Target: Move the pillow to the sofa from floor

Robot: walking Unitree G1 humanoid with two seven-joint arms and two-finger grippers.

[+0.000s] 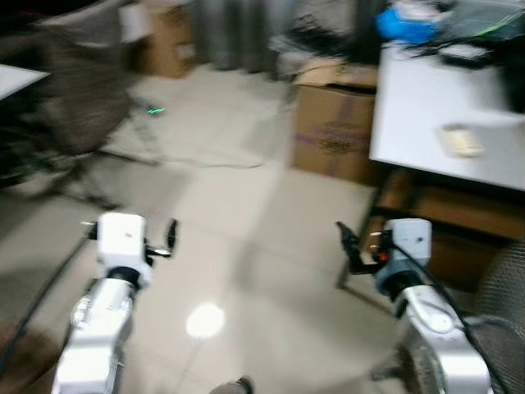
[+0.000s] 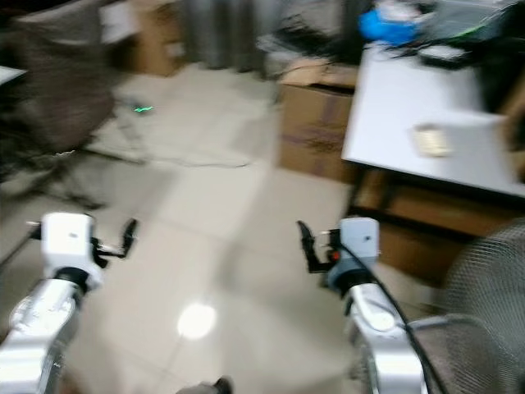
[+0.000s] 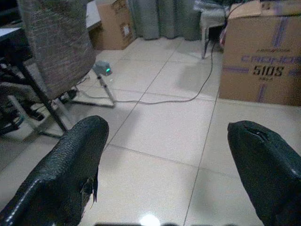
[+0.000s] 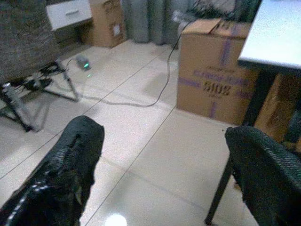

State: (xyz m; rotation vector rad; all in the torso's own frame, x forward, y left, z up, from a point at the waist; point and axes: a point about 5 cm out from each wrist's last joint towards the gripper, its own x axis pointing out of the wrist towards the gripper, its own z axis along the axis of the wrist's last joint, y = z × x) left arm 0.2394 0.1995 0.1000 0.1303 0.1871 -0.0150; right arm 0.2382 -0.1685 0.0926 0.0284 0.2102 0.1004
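Note:
My left gripper is held out low over the pale tiled floor, and its two black fingers stand wide apart with nothing between them. My right gripper hovers at the same height, close to the white table's leg, also open and empty; its fingers frame bare tiles. The eye views are blurred.
A large cardboard box stands ahead beside a white table on the right. A grey fabric chair on a metal frame is at the left. A cable crosses the floor. A mesh chair is near my right arm.

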